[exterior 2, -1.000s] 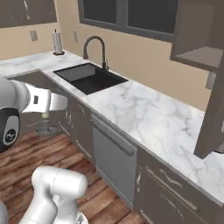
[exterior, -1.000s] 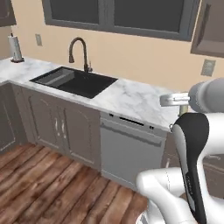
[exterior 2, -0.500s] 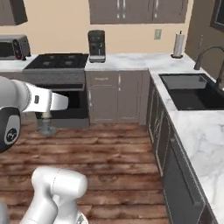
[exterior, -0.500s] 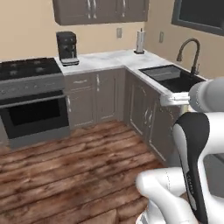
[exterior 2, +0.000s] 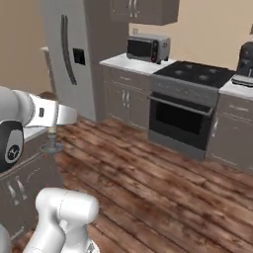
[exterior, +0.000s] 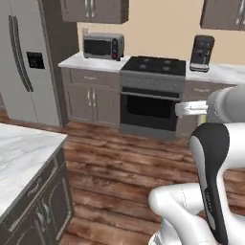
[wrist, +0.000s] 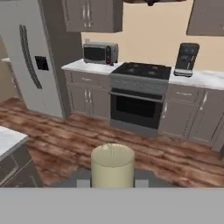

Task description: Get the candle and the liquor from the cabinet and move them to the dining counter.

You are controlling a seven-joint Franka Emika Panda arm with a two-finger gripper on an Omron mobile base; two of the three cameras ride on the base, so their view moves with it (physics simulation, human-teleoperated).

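Hand view: the candle (wrist: 112, 165) stands upright between the jaws, which pinch its body. Keep the hand level while the base turns toward the marble worktop (exterior: 19, 158), then lower gently onto bare marble.

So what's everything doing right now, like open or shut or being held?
candle: upright, held by the gripper
gripper: shut on the candle
oven: door shut
microwave: door shut
fridge: doors shut
dining counter: nothing on the part in view
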